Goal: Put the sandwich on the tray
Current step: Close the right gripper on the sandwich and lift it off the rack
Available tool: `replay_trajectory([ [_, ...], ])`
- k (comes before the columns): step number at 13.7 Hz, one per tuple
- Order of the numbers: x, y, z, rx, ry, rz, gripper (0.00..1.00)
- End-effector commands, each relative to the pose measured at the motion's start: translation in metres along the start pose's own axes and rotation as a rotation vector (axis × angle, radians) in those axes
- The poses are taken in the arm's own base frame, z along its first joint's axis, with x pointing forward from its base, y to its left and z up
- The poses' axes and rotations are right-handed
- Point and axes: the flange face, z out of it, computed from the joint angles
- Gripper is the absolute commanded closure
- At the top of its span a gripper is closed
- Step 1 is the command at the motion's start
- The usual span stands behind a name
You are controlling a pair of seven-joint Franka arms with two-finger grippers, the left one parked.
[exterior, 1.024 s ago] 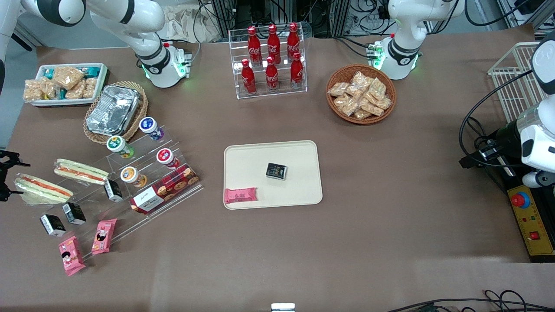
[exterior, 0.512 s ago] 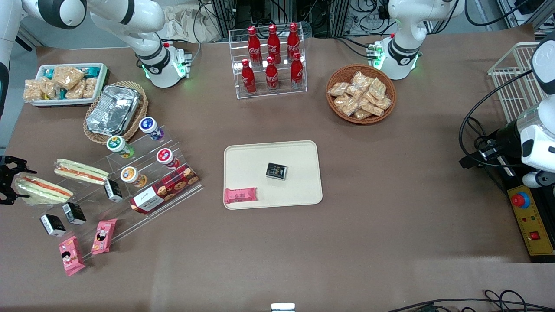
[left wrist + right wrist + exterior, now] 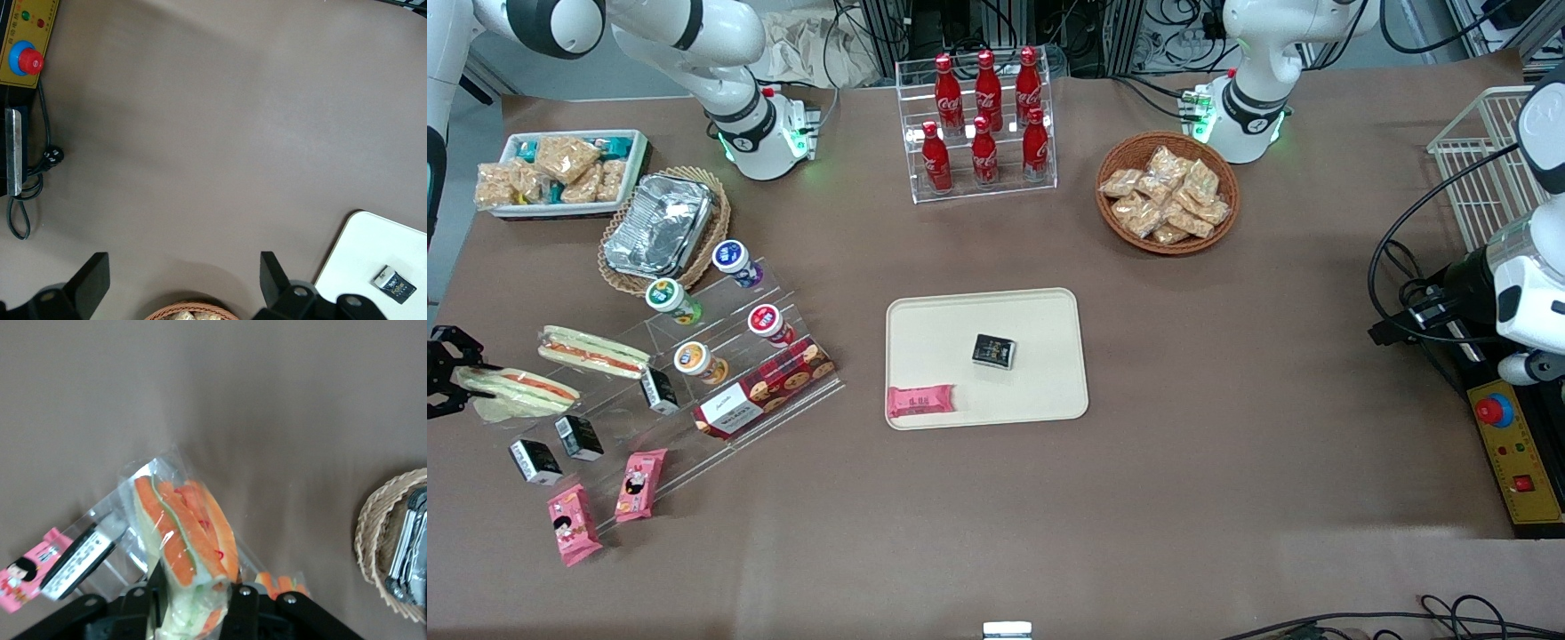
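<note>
Plastic-wrapped sandwich (image 3: 183, 540) in pincer (image 3: 193, 600)

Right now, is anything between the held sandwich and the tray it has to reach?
The gripper is shut on the sandwich at the working arm's end. Between it and the tray stands the clear stepped rack of cups and packets; carried above it, the path looks free.

Wrapped sandwich (image 3: 516, 391) in claw (image 3: 447, 384); cream tray (image 3: 934, 333) apart.
</note>
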Motion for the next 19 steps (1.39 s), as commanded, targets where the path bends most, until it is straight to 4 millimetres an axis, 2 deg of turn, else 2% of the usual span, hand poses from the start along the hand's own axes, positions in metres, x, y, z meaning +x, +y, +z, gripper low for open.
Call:
replay_trajectory([
  [1, -0.005, -0.001, -0.014, 0.053, -0.054, 0.018, 0.68],
  [3, -0.008, -0.007, -0.029, 0.083, -0.045, 0.009, 0.86],
  [5, -0.01, -0.011, -0.042, 0.106, -0.038, 0.003, 0.87],
  [8, -0.017, -0.008, -0.08, 0.167, -0.037, -0.01, 0.86],
  [11, -0.043, -0.008, -0.118, 0.226, -0.032, -0.056, 0.86],
  [13, -0.068, 0.003, -0.158, 0.279, -0.042, -0.102, 0.85],
  [14, -0.085, 0.01, -0.17, 0.267, -0.06, -0.136, 0.85],
  [15, -0.105, 0.013, -0.173, 0.237, -0.076, -0.172, 0.85],
  [17, -0.153, 0.023, -0.193, 0.188, -0.081, -0.267, 0.85],
  [19, -0.213, 0.034, -0.203, 0.138, -0.083, -0.376, 0.85],
])
